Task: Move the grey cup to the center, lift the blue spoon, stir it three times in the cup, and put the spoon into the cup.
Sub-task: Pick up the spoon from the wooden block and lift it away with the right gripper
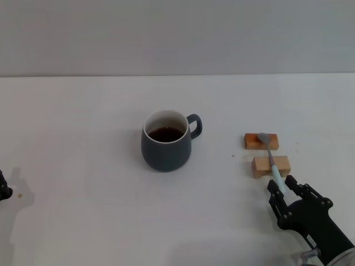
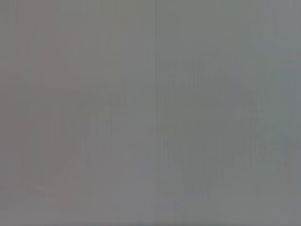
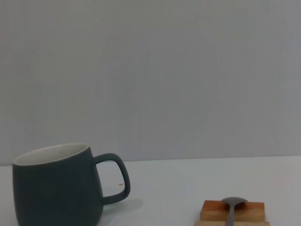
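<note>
White table [image 1: 83, 221]: blue spoon [image 1: 272, 158] handle end between right gripper [image 1: 288, 191] fingers.

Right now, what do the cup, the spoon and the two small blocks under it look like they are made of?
The grey cup looks ceramic: matte blue-grey outside, smooth white inside and rim. The blue spoon seems to have a dull grey metal bowl and neck, with a pale blue handle, possibly plastic or coated. The two blocks look like bare wood, tan with an orange-brown tint. The right gripper sits at the handle end.
</note>
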`<state>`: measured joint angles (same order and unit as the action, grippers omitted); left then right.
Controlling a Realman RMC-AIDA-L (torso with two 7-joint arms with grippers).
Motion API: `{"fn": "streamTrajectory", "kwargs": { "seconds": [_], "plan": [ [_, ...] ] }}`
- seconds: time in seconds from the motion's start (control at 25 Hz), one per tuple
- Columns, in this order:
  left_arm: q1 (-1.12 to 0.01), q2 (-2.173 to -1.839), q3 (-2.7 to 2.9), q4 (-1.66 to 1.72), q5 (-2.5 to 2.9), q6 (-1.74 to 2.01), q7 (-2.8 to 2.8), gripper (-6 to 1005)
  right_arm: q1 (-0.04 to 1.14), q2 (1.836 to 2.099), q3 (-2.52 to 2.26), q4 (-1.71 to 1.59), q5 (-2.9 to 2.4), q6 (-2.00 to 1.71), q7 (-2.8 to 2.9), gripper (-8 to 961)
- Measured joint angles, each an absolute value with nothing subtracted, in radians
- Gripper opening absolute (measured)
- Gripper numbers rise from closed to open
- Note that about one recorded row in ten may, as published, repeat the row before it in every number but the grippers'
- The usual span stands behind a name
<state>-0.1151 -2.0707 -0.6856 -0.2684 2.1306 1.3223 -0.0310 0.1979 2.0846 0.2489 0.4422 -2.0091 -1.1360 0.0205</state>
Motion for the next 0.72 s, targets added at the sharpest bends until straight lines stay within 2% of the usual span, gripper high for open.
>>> {"fn": "streamTrajectory", "kwargs": {
  "seconds": [0.72],
  "plan": [
    [-0.115,-2.069,-0.686,-0.268,2.131,1.331,-0.033,-2,0.206,2.083,0.250,0.448,-2.008,-1.133,0.023,362]
  ]
}}
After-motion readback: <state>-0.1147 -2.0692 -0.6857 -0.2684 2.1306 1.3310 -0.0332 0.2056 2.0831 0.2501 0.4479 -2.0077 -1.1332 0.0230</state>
